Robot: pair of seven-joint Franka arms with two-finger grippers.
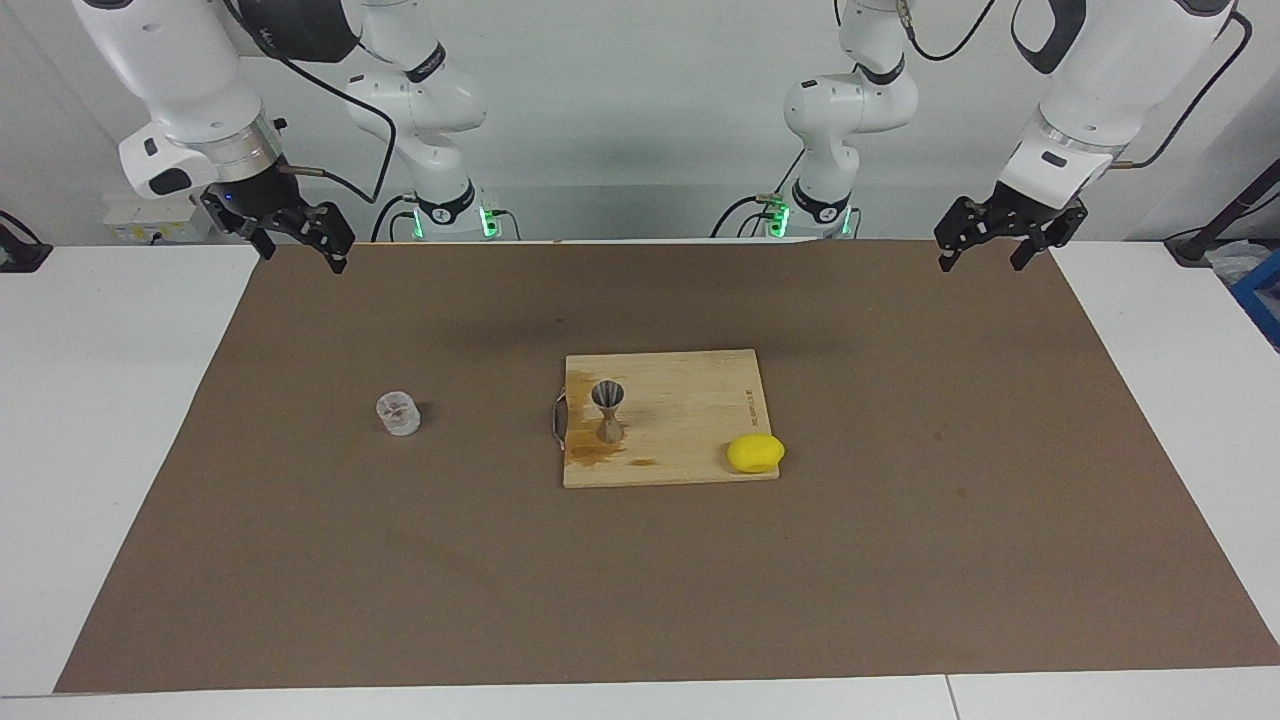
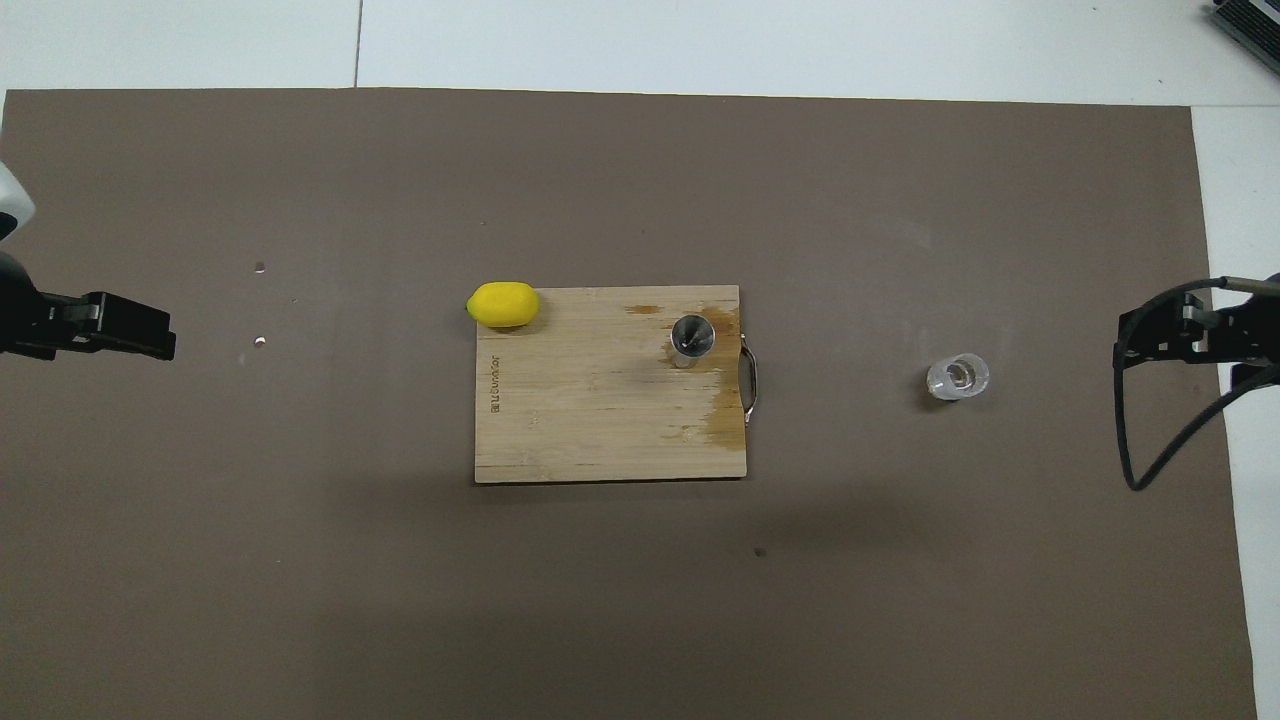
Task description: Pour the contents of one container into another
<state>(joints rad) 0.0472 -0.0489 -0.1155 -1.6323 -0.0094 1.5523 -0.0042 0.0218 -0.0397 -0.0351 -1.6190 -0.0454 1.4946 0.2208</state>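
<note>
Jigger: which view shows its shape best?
The facing view. There the jigger is seen from the side, standing upright on the cutting board, two cones meeting at a narrow waist. The overhead view looks nearly straight down on it, so it gives mostly the round open mouth and hides the waist and lower cone.

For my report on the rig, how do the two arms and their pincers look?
Both arms are glossy white with rounded casings, dark grey bands at the joints and a silver ring at the wrist. A black cable runs along each. The left pincer and right pincer are black, built of open linkwork. Green lights glow at both bases.
</note>
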